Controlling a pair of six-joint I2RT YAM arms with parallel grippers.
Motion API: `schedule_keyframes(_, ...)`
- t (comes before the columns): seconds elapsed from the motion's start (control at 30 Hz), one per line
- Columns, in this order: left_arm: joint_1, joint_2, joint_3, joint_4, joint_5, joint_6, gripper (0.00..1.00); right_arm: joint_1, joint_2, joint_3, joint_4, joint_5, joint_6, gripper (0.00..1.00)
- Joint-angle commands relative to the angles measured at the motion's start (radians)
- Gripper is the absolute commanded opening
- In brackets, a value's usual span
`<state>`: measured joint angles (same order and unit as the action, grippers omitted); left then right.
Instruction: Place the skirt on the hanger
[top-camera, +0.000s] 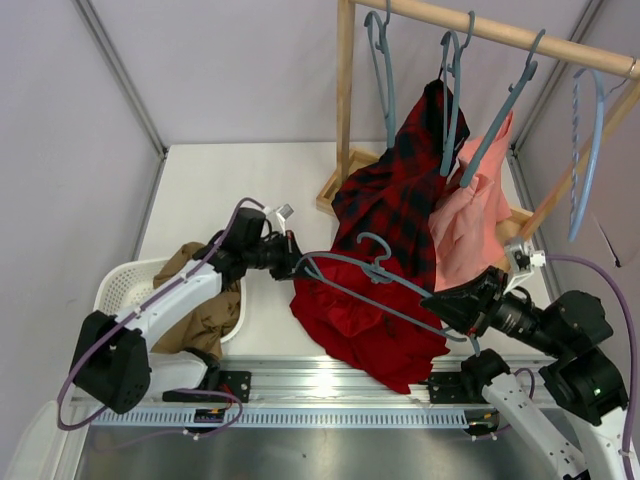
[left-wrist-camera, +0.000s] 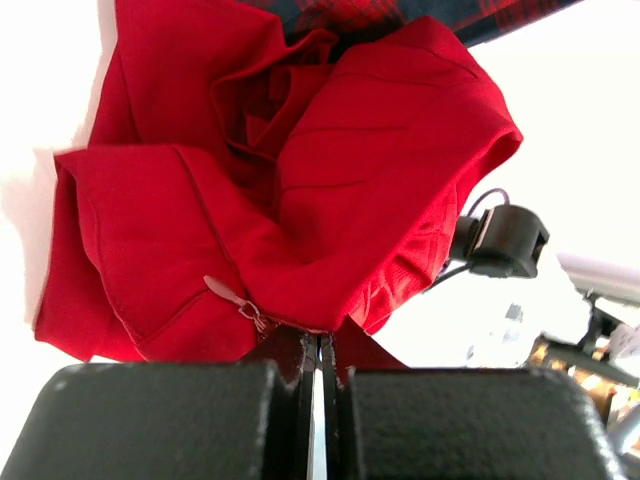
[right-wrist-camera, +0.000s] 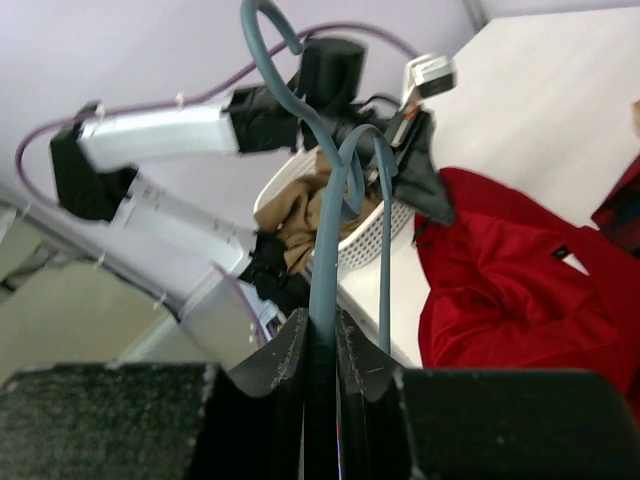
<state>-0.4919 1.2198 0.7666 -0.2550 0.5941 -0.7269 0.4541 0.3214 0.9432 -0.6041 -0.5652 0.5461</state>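
At the near edge of the worktop (top-camera: 230, 190) ran a metal rail (top-camera: 330, 385), and the skirt (top-camera: 360, 320) lay bunched up in a heap, with its lowest fold hanging over that rail. The left end effector (top-camera: 296, 268) was closed tight, pinching the left edge of the skirt near its zip (left-wrist-camera: 235, 298). The right end effector (top-camera: 440, 303) was closed on the hanger (top-camera: 380, 268), holding it by one end, so the hanger reached across just above the skirt with its hook pointing up. To the left, a white basket (top-camera: 125, 285) sat at the worktop's left edge, with a tan garment (top-camera: 205, 310) spilling over its side. Behind the left arm, the worktop was bare out to the far wall and the left wall. Farther back on the right stood a wooden rack (top-camera: 500, 30), and a red-and-black plaid garment (top-camera: 395, 190) and a pink garment (top-camera: 470, 215) hung from it, touching each other. The plaid one drooped down to the top of the skirt, so things were crowded on that side.
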Motion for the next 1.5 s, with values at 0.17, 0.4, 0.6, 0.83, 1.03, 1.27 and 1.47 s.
schedule_keyframes(0.17, 0.053, 0.047, 0.135, -0.128, 0.115, 0.205, 0.00, -0.003, 0.037, 0.088, -0.134, -0.161, -0.191, 0.00)
schedule_keyframes(0.4, 0.053, 0.020, 0.212, -0.262, 0.116, 0.325, 0.00, -0.002, 0.088, 0.115, -0.194, -0.120, -0.282, 0.00)
schedule_keyframes(0.6, 0.053, -0.006, 0.183, -0.277, 0.118, 0.320, 0.00, -0.002, 0.136, 0.109, -0.120, -0.166, -0.281, 0.00)
schedule_keyframes(0.83, 0.053, 0.007, 0.180, -0.273, 0.116, 0.314, 0.00, -0.002, 0.202, 0.164, -0.088, -0.277, -0.295, 0.00)
schedule_keyframes(1.03, 0.053, 0.023, 0.178, -0.251, 0.118, 0.302, 0.00, -0.003, 0.203, 0.170, -0.052, -0.295, -0.275, 0.00)
schedule_keyframes(1.27, 0.053, 0.006, 0.186, -0.259, 0.118, 0.284, 0.00, -0.003, 0.226, 0.158, -0.074, -0.257, -0.307, 0.00)
schedule_keyframes(1.47, 0.053, -0.023, 0.178, -0.254, 0.105, 0.232, 0.00, -0.002, 0.272, 0.189, -0.094, -0.229, -0.356, 0.00)
